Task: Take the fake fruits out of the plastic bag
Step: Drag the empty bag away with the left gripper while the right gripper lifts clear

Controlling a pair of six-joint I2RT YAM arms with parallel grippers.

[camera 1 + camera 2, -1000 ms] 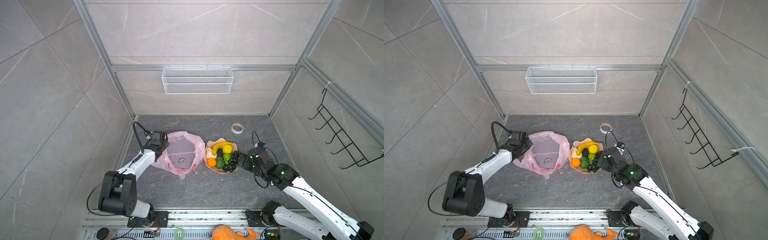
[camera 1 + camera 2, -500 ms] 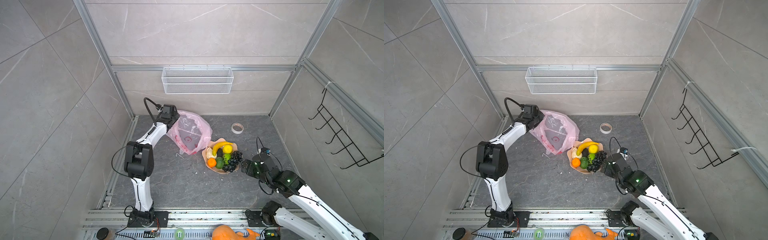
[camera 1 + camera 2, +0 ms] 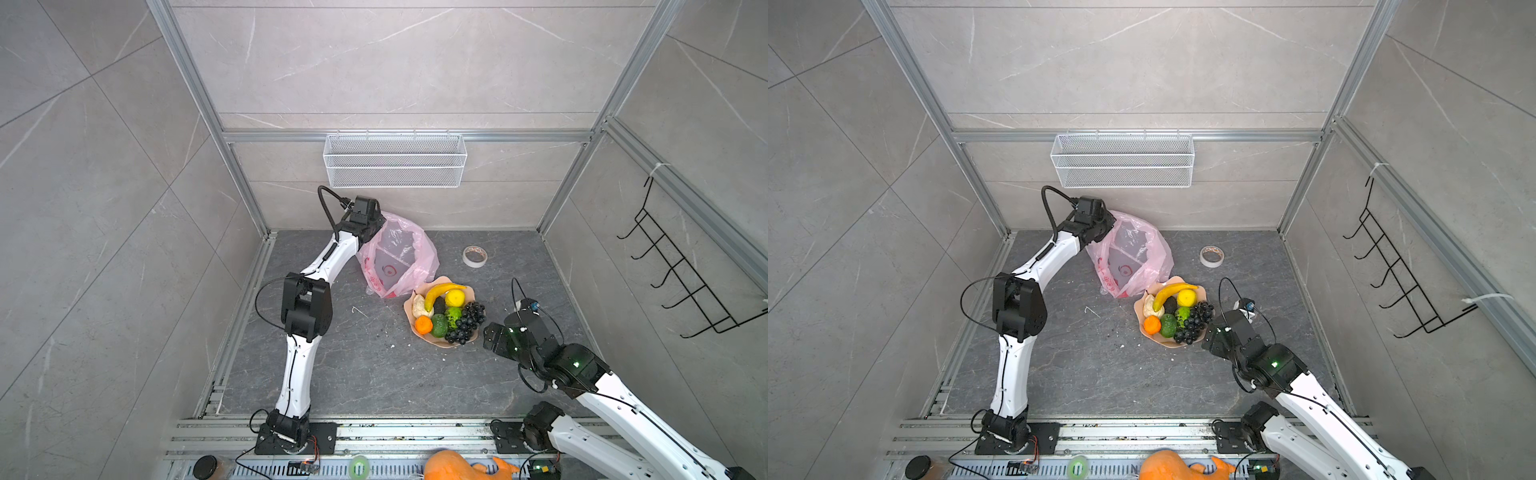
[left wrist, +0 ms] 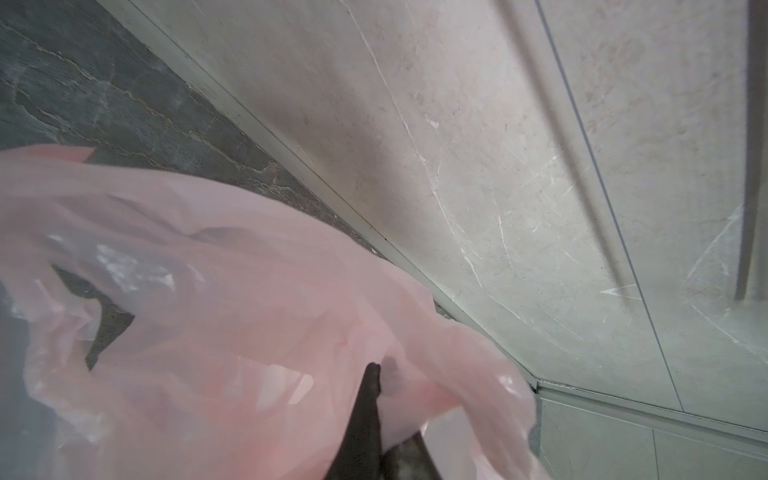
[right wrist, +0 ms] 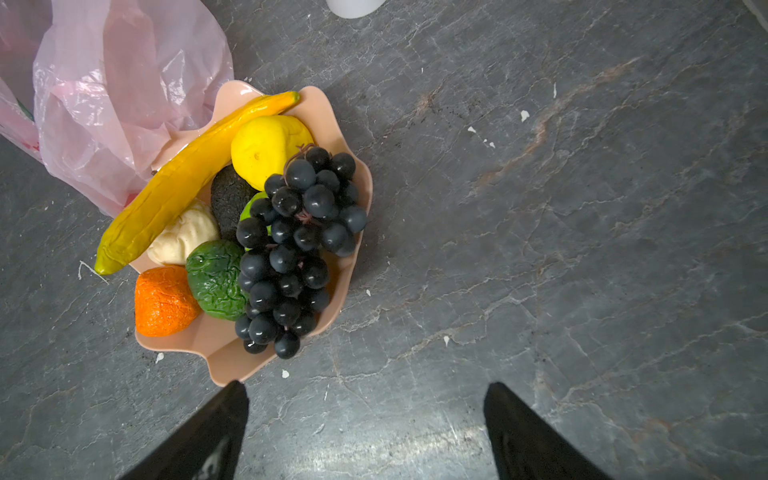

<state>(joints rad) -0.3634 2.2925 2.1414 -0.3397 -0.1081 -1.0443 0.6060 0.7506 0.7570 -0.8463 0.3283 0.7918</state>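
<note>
Fingers (image 4: 365, 415) of the left gripper (image 4: 380, 370) are pinching a fold of the plastic bag (image 3: 399, 257) tight between them, holding it up near the back wall (image 3: 395, 208). Its lower end seems to be draping over the rim of the plate (image 5: 208, 338). The fake fruits (image 3: 449, 311) are lying piled on that plate. The right gripper (image 5: 365, 386) is hovering just beside it, fingers spread wide, grasping nothing. A tape roll (image 3: 475, 256) is sitting well apart.

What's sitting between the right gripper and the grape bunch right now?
Only the peach plate's rim and a strip of dark tabletop with a few white flecks. The right wrist view shows it: right gripper open, short of the grape bunch.
</note>
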